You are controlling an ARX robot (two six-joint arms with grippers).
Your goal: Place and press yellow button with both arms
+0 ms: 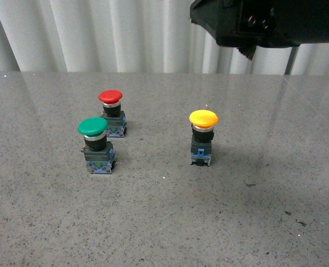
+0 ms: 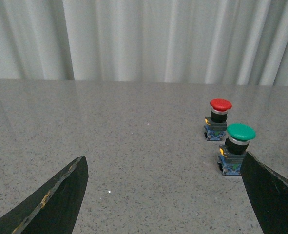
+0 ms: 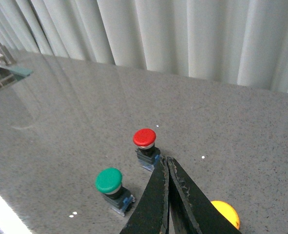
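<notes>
Placement looks finished, as far as I can judge: the yellow button [image 1: 202,136] stands upright on its base on the grey speckled desk [image 1: 153,222], roughly mid-desk and a little toward the right edge, free of any grip. The pressing appears to be what is left, since nothing touches its cap in any view.

The right gripper [image 3: 167,195] has its fingers [image 3: 156,200] closed flat against each other, tips meeting with nothing between them. In the right wrist view the yellow cap peeks out just past those fingers, so the arm seems poised above and close to the button, though how much height separates them is hard to read from that angle. From the front, only a black bulk of the right arm [image 1: 264,22] shows near the far right corner, well above the desk.

The left gripper [image 2: 163,195] has its fingers [image 2: 56,200] spread wide and holds nothing (bare desk lies between them). It sits toward the left edge, with the green button [image 2: 236,151] just beside one finger and the red button [image 2: 218,119] beyond it toward the far edge. Both stand apart from the yellow one.
</notes>
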